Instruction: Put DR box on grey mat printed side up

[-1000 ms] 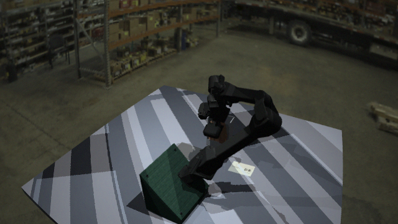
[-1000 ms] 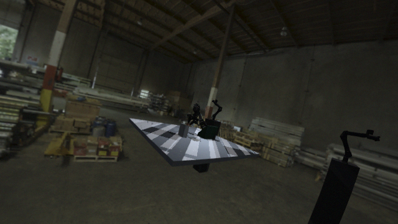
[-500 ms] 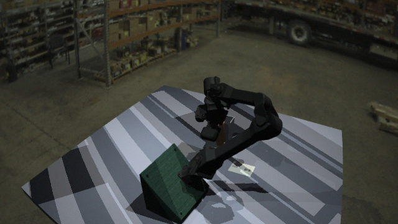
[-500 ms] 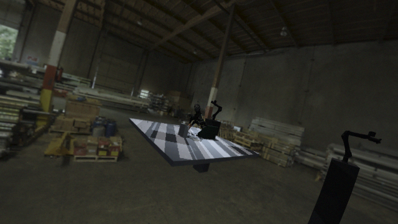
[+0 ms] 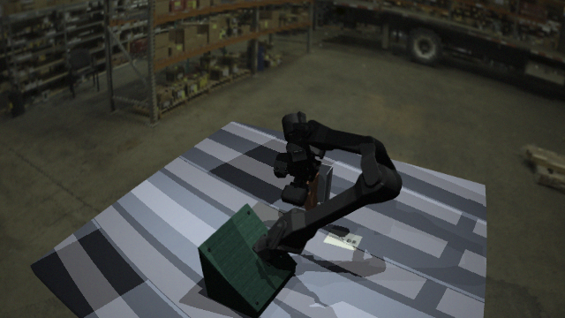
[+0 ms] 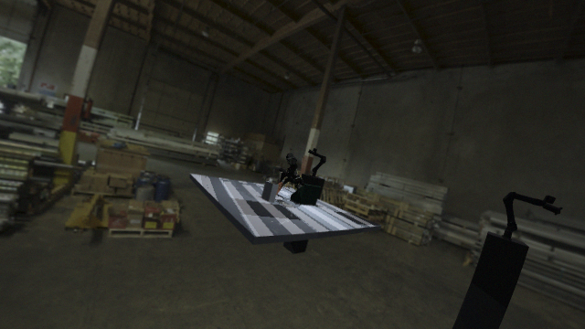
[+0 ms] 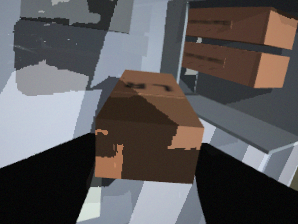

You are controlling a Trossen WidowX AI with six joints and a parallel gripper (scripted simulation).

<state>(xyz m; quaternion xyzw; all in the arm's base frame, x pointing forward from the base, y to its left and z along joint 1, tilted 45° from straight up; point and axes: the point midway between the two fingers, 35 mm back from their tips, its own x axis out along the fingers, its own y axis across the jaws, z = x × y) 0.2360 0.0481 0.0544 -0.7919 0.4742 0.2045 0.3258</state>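
Box in hand: a brown-orange box (image 5: 312, 192) (image 6: 280, 187) (image 7: 149, 132) is held in the gripper (image 5: 310, 178) (image 6: 284, 180) (image 7: 147, 148), outside the bin and just beside it. Dark print is seen on its far, narrow-looking face in the wrist view, but the letters cannot be read, so its identity as the DR box is not confirmed. The box has not been laid flat on the mat; whether its lower end is in contact with the table cannot be told.

Jaws: parted about halfway and closed on the box, with one black finger on each side of it.

Bin: the grey, open-topped bin (image 5: 327, 183) (image 6: 270, 192) (image 7: 235, 119) is seen upright on the table. Two more brown-orange boxes (image 7: 227, 25) (image 7: 237, 64) are contained in it, side by side with a narrow gap between them. Dark print is borne by both, unreadable at this size.

Mat: not distinguished with certainty among the grey bands and shadows.

Surroundings: a pale card (image 5: 342, 240) with small dark marks is lying on the striped table (image 5: 146, 212) (image 6: 315, 226), near the green wedge-shaped block (image 5: 238, 261) (image 6: 308, 194). The black arm (image 5: 340, 212) is bent above the table, its lower end at the block's sloping face.
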